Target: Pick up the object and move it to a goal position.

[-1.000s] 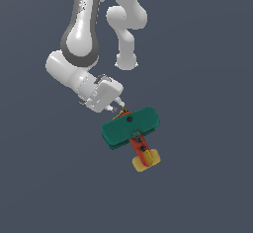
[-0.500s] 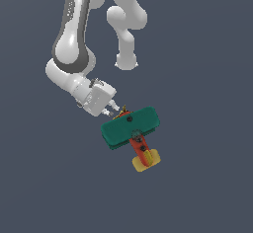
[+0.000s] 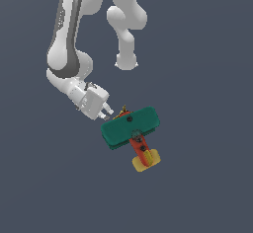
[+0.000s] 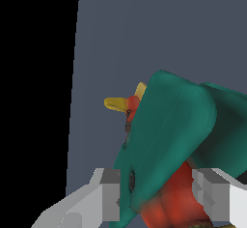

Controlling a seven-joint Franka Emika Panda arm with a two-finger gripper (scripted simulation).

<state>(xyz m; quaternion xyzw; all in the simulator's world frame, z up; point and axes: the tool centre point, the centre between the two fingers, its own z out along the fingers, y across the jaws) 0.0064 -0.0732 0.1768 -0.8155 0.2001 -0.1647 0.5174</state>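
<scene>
Approaching for the grasp: gripper (image 4: 157, 200) spread wide, fingers (image 4: 110, 200) just short of the toy biplane (image 3: 131, 128) at its nose end, resting on the grey floor (image 3: 207, 187). Next, likely needing jaw closure on the body before lifting toward the goal.

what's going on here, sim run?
A simulated Panda arm is reaching for a toy biplane lying on the grey floor. The gripper is at the plane's nose end, on the exterior view's left of the teal wings. In the wrist view the jaws stand open just short of the wing and red body; there's no contact. The plane looks not yet lifted, and no goal marker shows.
</scene>
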